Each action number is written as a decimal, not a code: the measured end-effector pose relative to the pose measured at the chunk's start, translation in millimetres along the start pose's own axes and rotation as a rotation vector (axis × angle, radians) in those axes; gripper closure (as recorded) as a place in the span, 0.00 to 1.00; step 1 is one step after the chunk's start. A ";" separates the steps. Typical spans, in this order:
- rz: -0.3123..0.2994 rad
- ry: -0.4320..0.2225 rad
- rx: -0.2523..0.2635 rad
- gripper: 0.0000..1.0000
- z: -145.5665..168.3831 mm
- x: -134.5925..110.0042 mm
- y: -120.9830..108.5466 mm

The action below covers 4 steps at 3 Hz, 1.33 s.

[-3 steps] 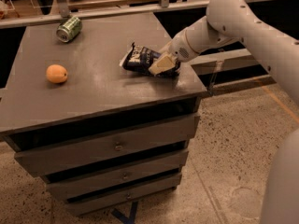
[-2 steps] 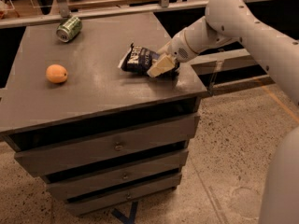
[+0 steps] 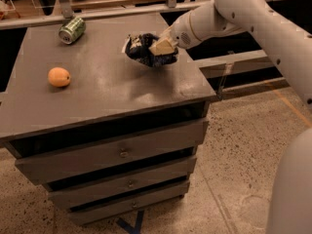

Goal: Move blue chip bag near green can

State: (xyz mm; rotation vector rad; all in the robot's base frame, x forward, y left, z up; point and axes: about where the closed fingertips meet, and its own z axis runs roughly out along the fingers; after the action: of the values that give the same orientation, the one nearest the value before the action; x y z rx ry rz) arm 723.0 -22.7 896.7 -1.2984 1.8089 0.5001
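- The step in hand is judged to be the carry: the blue chip bag point(image 3: 140, 50) is to be brought across the table top point(image 3: 112, 91) toward the green can point(image 3: 72, 29).
- The can is seen lying on its side near the far left corner, well apart from the bag, so a leftward and slightly rearward path is called for.
- The bag is best carried low and released just beside the can without touching it, since a can on its side may be set rolling by a nudge.
- The orange fruit point(image 3: 59, 76) is found nearer the front left, off the direct line, and need not be disturbed.
- The gripper point(image 3: 162, 47) is placed over the right rear part of the table, at the bag's right end.
- Its fingers are seen clamped on the crumpled bag, which appears to be held slightly above the surface.
- A firm pinch is advised, as the crinkly film may slip.
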 end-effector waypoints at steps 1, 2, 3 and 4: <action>-0.001 -0.028 0.045 1.00 9.7 -20.2 -16.5; -0.021 -0.028 0.088 1.00 37.4 -37.7 -33.7; -0.037 -0.063 0.128 1.00 61.8 -69.2 -52.6; -0.051 -0.100 0.159 1.00 79.8 -103.0 -69.4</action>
State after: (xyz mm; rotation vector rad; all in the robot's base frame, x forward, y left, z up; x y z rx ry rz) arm 829.9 67.6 944.0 -1.1868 1.6931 0.3781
